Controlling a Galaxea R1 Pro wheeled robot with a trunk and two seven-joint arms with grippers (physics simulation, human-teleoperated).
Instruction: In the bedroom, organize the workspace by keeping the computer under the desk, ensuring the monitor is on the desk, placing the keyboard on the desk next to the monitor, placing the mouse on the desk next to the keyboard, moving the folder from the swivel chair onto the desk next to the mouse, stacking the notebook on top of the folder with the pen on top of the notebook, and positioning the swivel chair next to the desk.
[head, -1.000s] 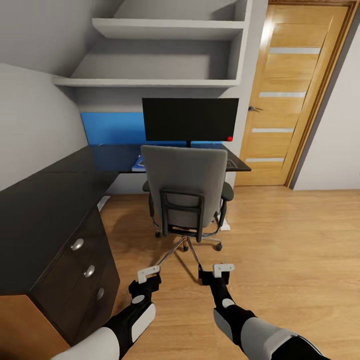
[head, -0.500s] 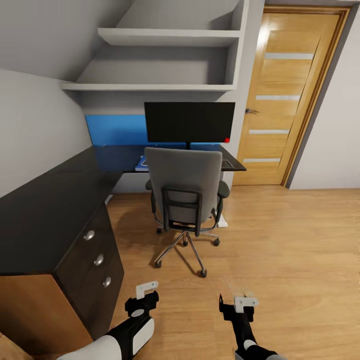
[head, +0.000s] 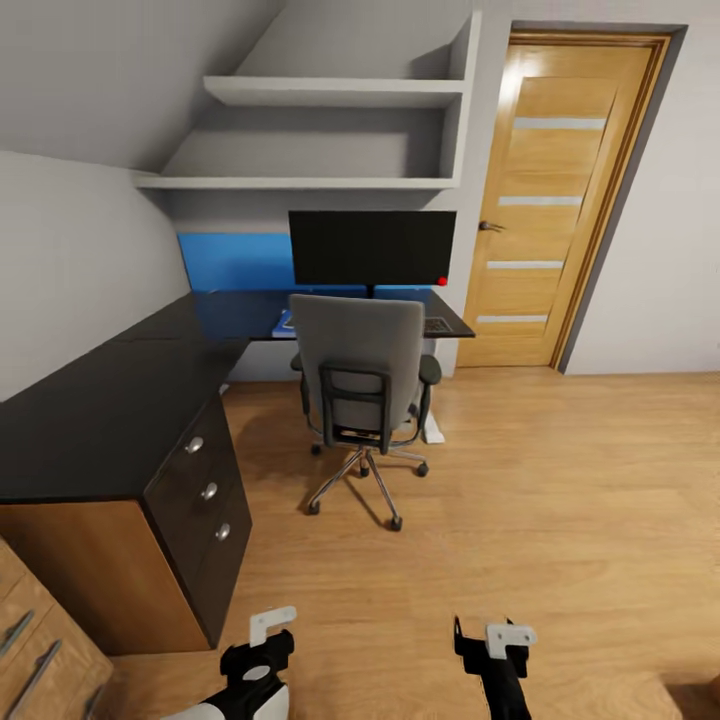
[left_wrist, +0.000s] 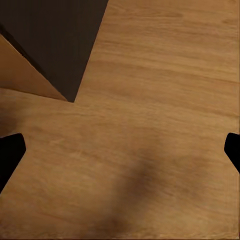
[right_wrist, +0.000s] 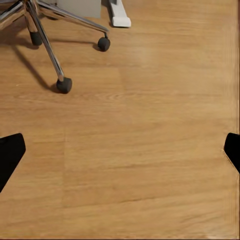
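The swivel chair (head: 365, 370) stands with its grey back toward me, pushed in at the black L-shaped desk (head: 110, 410). The monitor (head: 372, 247) stands on the desk behind it. An end of the keyboard (head: 437, 325) shows just right of the chair's back. A patch of blue lies at the desk edge left of the chair; I cannot tell what it is. Both grippers hang low over the floor well short of the chair, the left gripper (head: 262, 640) and right gripper (head: 495, 640) open and empty. The chair's chrome base (right_wrist: 45, 30) shows in the right wrist view.
The dark drawer unit (head: 205, 490) with silver knobs stands to my left, its corner (left_wrist: 55, 40) near the left gripper. A light wooden dresser (head: 40, 640) sits at the near left. A wooden door (head: 555, 210) is at the back right, and wall shelves (head: 320, 95) hang above the desk.
The whole view has pulled back from the desk and chair, so the camera has moved away. Both grippers now sit lower in the picture, and the dresser has come into view.
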